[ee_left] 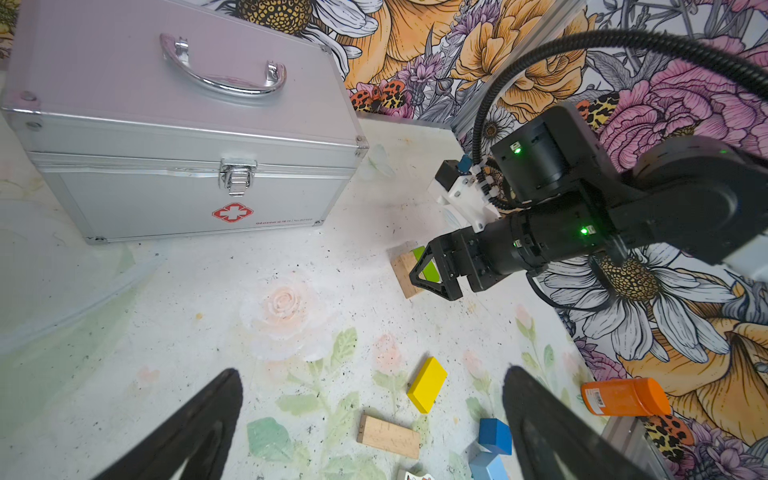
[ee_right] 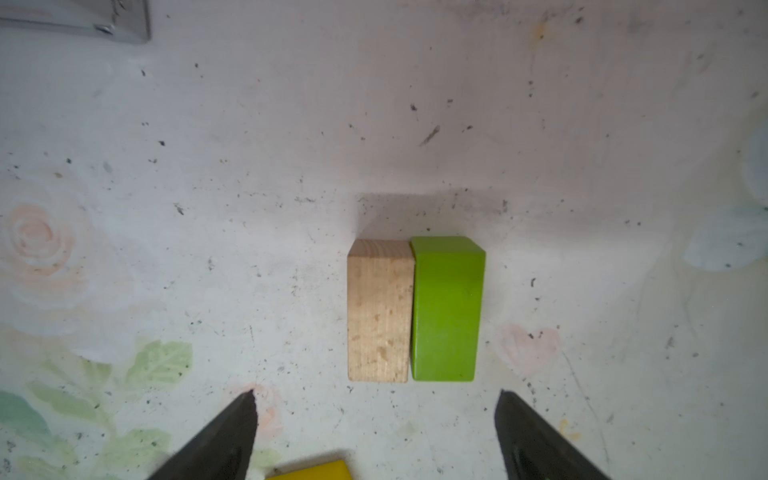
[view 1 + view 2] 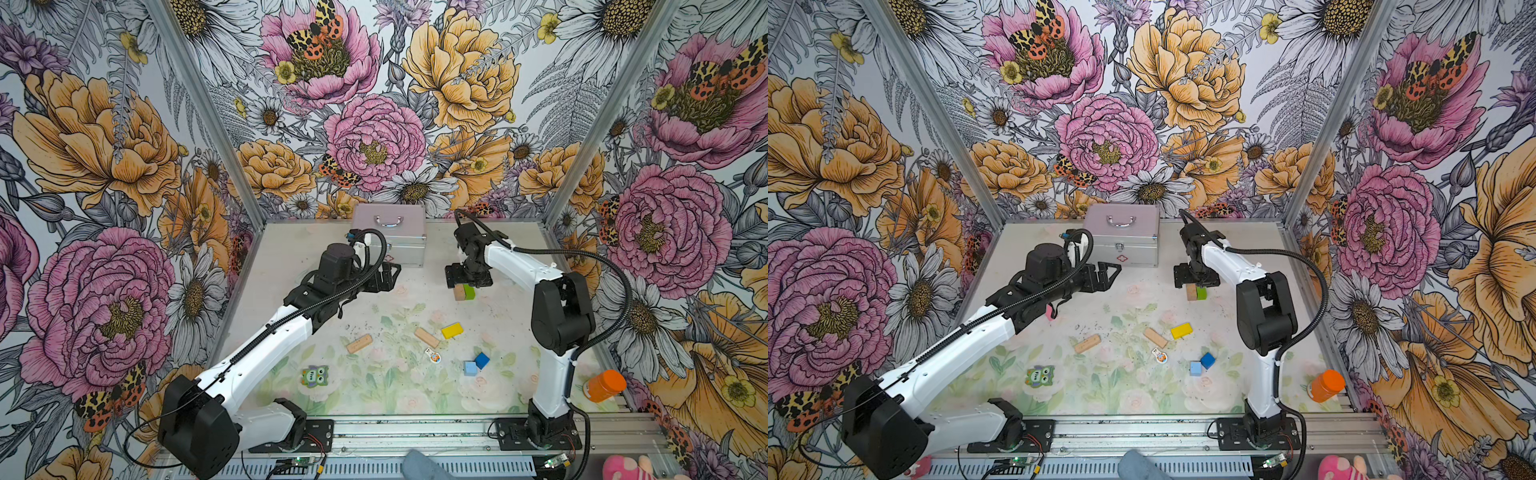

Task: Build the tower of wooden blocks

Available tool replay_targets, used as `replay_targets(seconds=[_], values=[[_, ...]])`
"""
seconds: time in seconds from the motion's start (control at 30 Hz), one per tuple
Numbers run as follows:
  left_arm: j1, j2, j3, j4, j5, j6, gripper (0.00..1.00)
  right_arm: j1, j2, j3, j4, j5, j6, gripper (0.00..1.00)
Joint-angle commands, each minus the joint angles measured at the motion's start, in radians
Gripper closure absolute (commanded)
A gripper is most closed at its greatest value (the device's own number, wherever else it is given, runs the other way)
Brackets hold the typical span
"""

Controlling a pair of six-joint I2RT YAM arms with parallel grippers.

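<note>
A tan block [image 2: 380, 311] and a green block [image 2: 446, 309] stand side by side, touching, on the table; both top views show the pair [image 3: 464, 292] [image 3: 1196, 293]. My right gripper [image 2: 374, 399] hovers just above them [image 3: 468, 276], open and holding nothing. The left gripper [image 1: 372, 374] is open and empty near the case [image 3: 390, 276]. Loose on the mat lie a yellow block [image 3: 452, 330], two tan bricks [image 3: 359, 344] [image 3: 427, 337], a dark blue cube [image 3: 482, 360] and a light blue cube [image 3: 470, 368]. A pink block [image 3: 1052, 311] peeks from under the left arm. No tower is in view.
A silver metal case [image 3: 388, 237] stands at the back middle. An orange bottle [image 3: 602, 385] stands at the front right corner. A flat owl piece [image 3: 315, 376] and a small figure piece [image 3: 433, 355] lie on the mat. A metal rail [image 3: 415, 432] runs along the front.
</note>
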Motion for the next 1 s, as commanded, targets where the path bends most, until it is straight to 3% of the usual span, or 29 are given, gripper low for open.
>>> replay_targets(seconds=[0.0, 0.57, 0.7, 0.83, 0.97], values=[[-0.006, -0.032, -0.013, 0.016, -0.033, 0.000, 0.01, -0.011, 0.036, 0.045, -0.012, 0.004, -0.030, 0.08], [-0.008, -0.040, -0.017, 0.004, -0.055, -0.004, 0.01, -0.025, 0.144, 0.066, -0.010, -0.002, -0.041, 0.12], [-0.007, -0.036, -0.006, -0.007, -0.054, 0.003, 0.01, -0.025, 0.150, 0.070, -0.011, 0.023, -0.028, 0.21], [-0.006, -0.037, -0.004, -0.015, -0.051, 0.007, 0.01, -0.029, 0.151, 0.056, -0.012, 0.048, -0.011, 0.45], [-0.006, -0.043, -0.005, -0.019, -0.048, 0.010, 0.01, -0.029, 0.136, 0.035, -0.011, 0.057, 0.003, 0.53]])
